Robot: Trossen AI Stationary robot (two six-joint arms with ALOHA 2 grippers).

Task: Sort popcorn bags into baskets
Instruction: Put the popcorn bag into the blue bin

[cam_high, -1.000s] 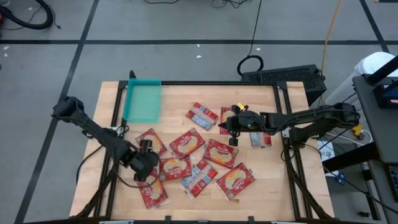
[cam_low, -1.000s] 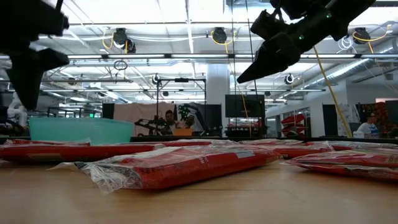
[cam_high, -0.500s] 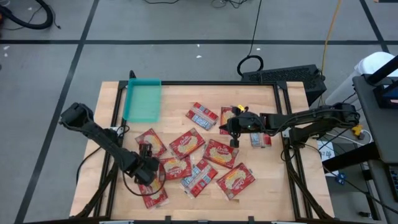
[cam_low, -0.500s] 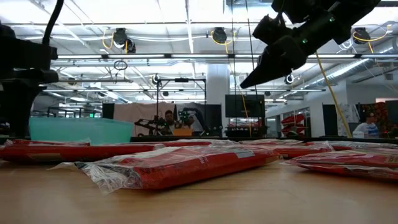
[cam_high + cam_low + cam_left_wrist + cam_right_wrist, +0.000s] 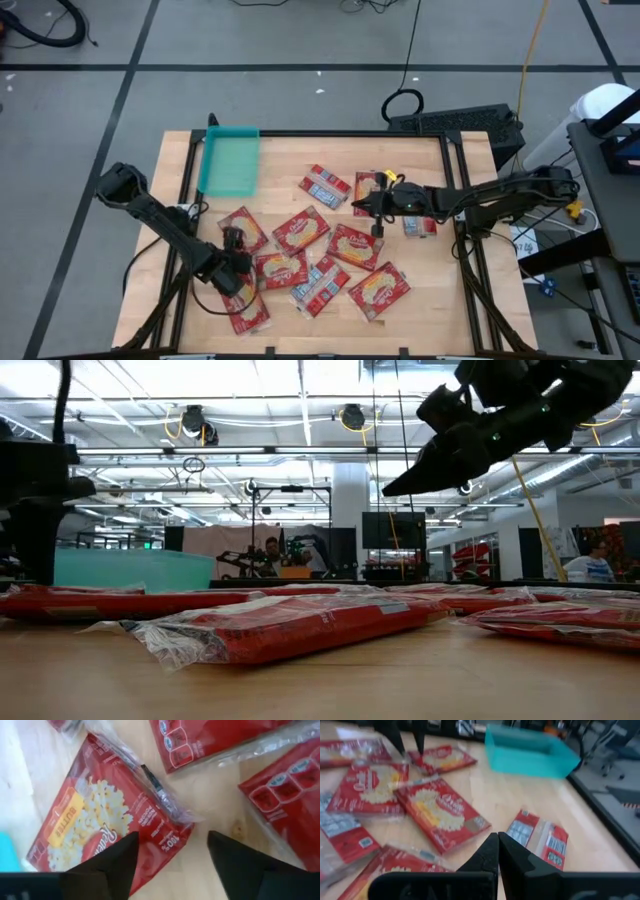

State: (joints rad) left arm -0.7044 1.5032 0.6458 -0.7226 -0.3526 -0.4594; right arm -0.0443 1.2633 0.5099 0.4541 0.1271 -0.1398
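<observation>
The left gripper [image 5: 172, 857] hangs low with its fingers spread wide, holding nothing, right over a red popcorn bag [image 5: 107, 827] lying flat on the wooden table [image 5: 430, 300]. That bag's edges are cut off. More bags [image 5: 378, 290] lie scattered, some overlapping. The right gripper [image 5: 498, 851] hovers pinched together, empty. Farthest sits the teal tray [image 5: 230, 160].

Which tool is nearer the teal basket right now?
Left. The left tool hovers over packets below the teal basket; the right tool sits farther off, across the table.
</observation>
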